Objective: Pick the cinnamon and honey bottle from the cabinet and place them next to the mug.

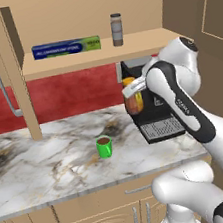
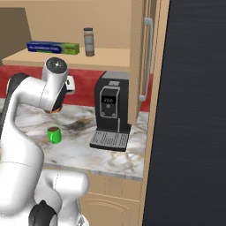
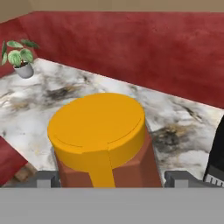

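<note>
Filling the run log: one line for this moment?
gripper: shut on honey bottle | above counter | cinnamon: on cabinet shelf | mug: on counter

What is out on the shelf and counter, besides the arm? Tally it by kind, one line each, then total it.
Honey bottle, held between the gripper fingers: 1
Cinnamon jar: 1
Foil box: 1
Green mug: 1
Coffee machine: 1
Potted plant: 1
Total: 6

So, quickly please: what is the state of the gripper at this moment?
Gripper: jaws closed around the honey bottle, carried above the counter.
</note>
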